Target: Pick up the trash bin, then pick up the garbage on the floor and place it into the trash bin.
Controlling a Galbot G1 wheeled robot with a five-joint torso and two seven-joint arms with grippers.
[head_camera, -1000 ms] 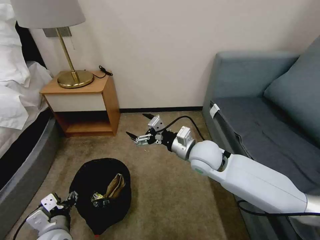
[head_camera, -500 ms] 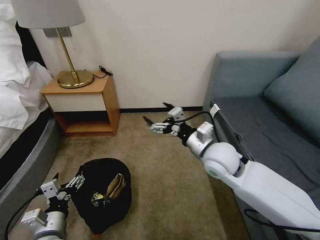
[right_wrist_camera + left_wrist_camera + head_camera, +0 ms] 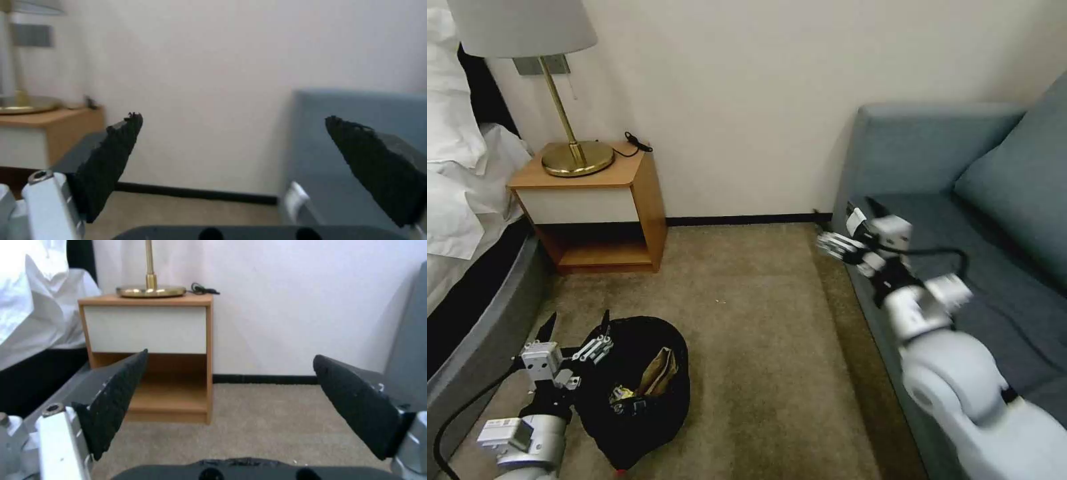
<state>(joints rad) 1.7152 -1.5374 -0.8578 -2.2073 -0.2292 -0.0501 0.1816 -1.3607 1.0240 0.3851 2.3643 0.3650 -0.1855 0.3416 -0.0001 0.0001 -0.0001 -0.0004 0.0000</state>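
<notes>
The trash bin [image 3: 627, 427], lined with a crinkled black bag, stands on the carpet at the lower left. Garbage lies inside it: a crumpled brown paper bag [image 3: 658, 372] and small wrappers [image 3: 624, 393]. My left gripper [image 3: 578, 324] is open just beside the bin's left rim, holding nothing. In the left wrist view the left gripper [image 3: 231, 355] has its fingers spread wide, facing the nightstand. My right gripper [image 3: 847, 212] is open and empty, raised at the sofa's front corner. The right gripper [image 3: 233, 116] faces the wall and sofa arm.
A wooden nightstand [image 3: 594, 207] with a brass lamp [image 3: 577, 157] stands at the back left, next to the bed [image 3: 467, 280]. The grey-blue sofa [image 3: 960, 220] runs along the right. Bare carpet [image 3: 760, 320] lies between the bin and the sofa.
The right arm swung from over the middle of the carpet to the sofa's front corner. The left gripper came off the bin's rim, opened and rose clearly.
</notes>
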